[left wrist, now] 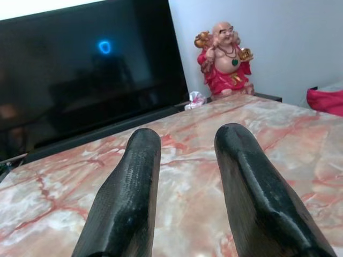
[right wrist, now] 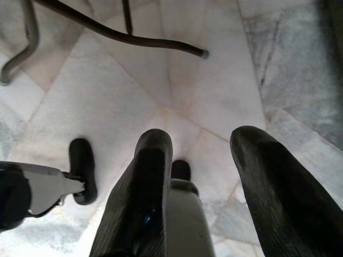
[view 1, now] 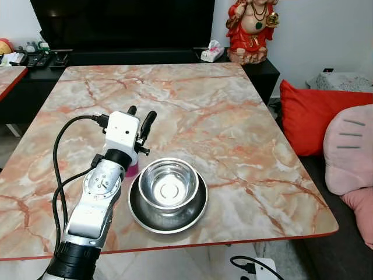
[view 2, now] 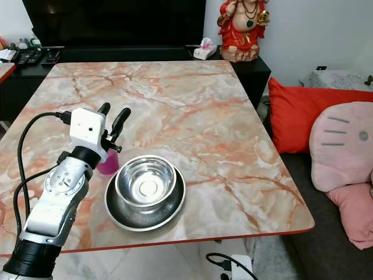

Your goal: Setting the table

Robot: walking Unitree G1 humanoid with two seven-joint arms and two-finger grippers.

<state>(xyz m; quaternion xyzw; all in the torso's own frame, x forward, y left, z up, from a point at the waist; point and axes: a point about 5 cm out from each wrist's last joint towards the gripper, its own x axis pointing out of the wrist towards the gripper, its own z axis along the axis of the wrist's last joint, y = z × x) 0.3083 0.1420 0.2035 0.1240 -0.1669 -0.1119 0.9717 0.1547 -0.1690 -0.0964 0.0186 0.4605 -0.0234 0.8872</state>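
Left arm: raised over the near-left part of the marble table (view 1: 233, 111), its left gripper (view 1: 141, 116) aimed at the far side, fingers (left wrist: 126, 203) set narrowly apart with nothing between them.
Pink cup: a small magenta pink cup (view 2: 108, 164) stands just behind that wrist, mostly hidden by it, close beside the left rim of the metal plate (view 1: 140, 213) (whether they touch, I cannot tell).
Steel bowl: the steel bowl (view 1: 168, 184) sits upright inside the plate, near the table's near edge, left of centre, mouth facing up.
Long axis: none to speak of; bowl and plate are round, so they point nowhere sideways and any approach angle serves.
Handling, bowl: likely light, stiff and slick on its polished wall; my pick would be a pinch across the rim, one finger inside and one outside.
Handling, plate: shallow and flat to the marble, so its thin lip looks hard to get under; it could slide on the smooth top.
Handling, cup: probably light and easy to tip; take it around the body, not the edge.
Right arm: hangs idle over the tiled floor (right wrist: 123, 101), right gripper (right wrist: 214, 182) with fingers parted and empty (a chair leg beyond).
Far side: television cabinet with a red laughing Buddha statue (view 1: 252, 29); red cushion (view 1: 309, 114) at right.
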